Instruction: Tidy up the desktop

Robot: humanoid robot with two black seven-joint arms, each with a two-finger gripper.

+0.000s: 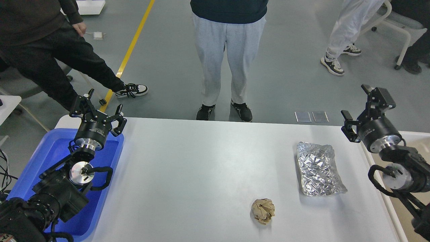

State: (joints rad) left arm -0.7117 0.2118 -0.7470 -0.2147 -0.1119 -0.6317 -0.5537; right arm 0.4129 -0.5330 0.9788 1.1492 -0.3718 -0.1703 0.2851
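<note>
The desktop [201, 168] lay before me, carrying a paper ball [262, 210] and a foil piece [319, 169]. My left gripper [99, 109] and right gripper [366, 107] were spread, empty. I judged the right should descend on the ball, centred, squeezing gently.

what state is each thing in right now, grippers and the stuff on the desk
left gripper: open, holding nothing, above the blue tray's far end
right gripper: open, holding nothing, raised off the right edge
desktop: two items lying on it
paper ball: crumpled, lying loose
foil sheet: crinkled, lying flat
blue tray: nothing visible inside, partly hidden by the left arm
beige bin: mostly hidden, contents unclear
</note>
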